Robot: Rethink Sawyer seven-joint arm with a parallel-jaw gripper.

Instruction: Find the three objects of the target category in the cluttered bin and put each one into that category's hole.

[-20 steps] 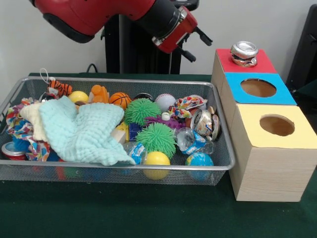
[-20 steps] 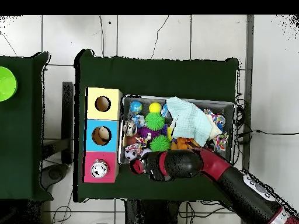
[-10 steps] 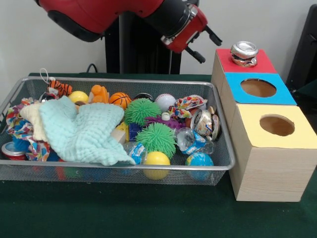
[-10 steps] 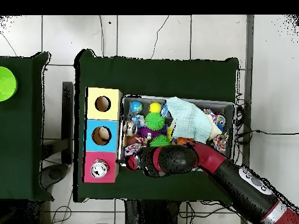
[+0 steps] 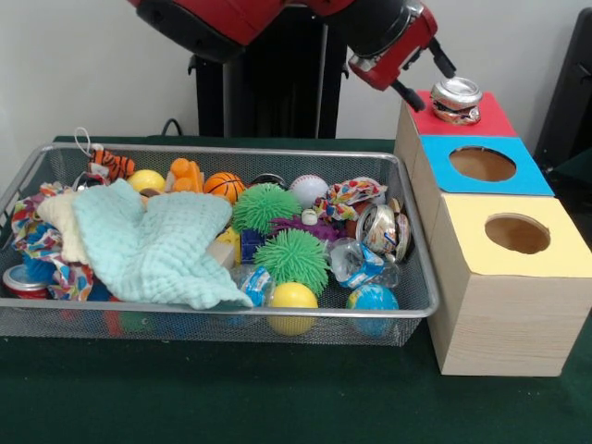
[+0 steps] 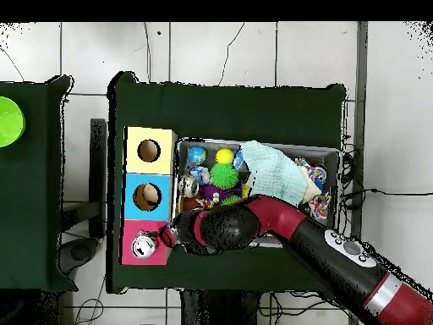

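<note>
Can [image 5: 456, 99] atop the end box [image 5: 455, 120], end effector [image 5: 426, 76] just beside, bin [image 5: 416, 277] alongside.

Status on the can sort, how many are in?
None visibly in. One can sits over the red box's hole, not dropped through; the gripper is right beside it, holding nothing. Two cans are left in the bin: one at the box end, one at the opposite end.

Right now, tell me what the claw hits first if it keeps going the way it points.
Most likely the dented can sitting on the red-topped box: the claw points at it from beside the bin. Depth in the front view is uncertain.
</note>
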